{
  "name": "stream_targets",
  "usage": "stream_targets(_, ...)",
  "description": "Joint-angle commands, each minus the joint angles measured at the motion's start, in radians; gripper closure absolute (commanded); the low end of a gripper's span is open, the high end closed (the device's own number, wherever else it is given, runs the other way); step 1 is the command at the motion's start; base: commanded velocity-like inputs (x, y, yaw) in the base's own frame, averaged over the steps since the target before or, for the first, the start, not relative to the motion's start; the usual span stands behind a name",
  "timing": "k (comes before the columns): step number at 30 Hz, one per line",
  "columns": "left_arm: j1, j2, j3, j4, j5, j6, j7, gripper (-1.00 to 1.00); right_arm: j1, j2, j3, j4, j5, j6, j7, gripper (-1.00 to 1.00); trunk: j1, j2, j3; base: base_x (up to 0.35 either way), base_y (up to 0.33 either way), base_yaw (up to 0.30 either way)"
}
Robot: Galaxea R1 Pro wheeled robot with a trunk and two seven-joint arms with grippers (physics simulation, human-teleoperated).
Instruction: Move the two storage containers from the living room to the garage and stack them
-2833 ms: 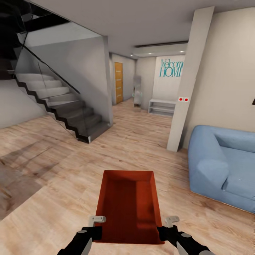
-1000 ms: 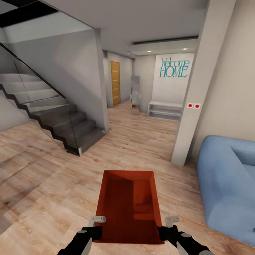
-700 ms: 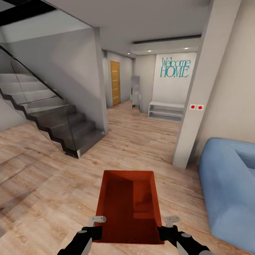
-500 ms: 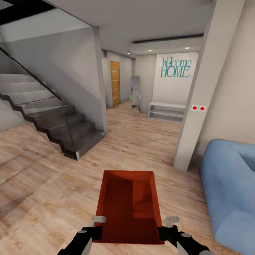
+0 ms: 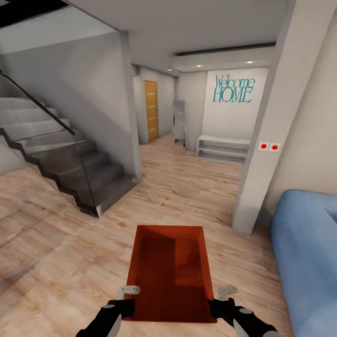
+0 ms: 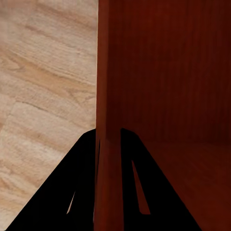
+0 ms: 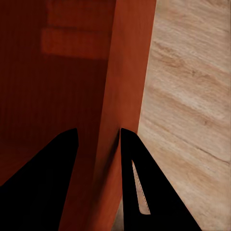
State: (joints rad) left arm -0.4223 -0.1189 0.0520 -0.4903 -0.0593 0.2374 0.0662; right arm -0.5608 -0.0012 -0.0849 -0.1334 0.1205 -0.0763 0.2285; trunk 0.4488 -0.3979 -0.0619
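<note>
The orange-red storage container (image 5: 170, 274) hangs above the wood-plank floor (image 5: 56, 262), carried between the two claws. The left claw (image 6: 109, 144) pinches its left wall and the right claw (image 7: 96, 139) pinches its right wall. Beyond them stand a staircase (image 5: 70, 164), a pillar (image 5: 267, 140) and, off the right claw's side, a blue sofa (image 5: 306, 262).

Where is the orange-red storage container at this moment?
In the head view, the storage container is low at centre, held above the wood floor between the left gripper and right gripper, left of the blue sofa.
</note>
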Motion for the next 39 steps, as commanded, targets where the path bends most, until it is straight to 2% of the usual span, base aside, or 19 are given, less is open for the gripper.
stream_targets(1,-0.001,0.052,0.056,-0.002,0.006,0.006,0.0,1.0,-0.001,-0.008,0.014,-0.001,0.001,-0.005,0.037,1.0,0.001,-0.002,-0.002,0.327,0.0,-0.158)
stream_targets(13,-0.001,0.051,0.055,0.001,0.006,0.006,0.0,1.0,-0.001,-0.008,0.014,-0.001,0.001,-0.005,0.037,1.0,0.001,-0.002,-0.002,0.327,0.0,-0.247)
stream_targets(39,-0.001,0.051,0.055,0.002,0.006,0.005,0.0,1.0,-0.001,-0.008,0.014,-0.001,-0.001,-0.007,0.037,1.0,0.001,-0.002,-0.002,0.327,0.0,-0.007)
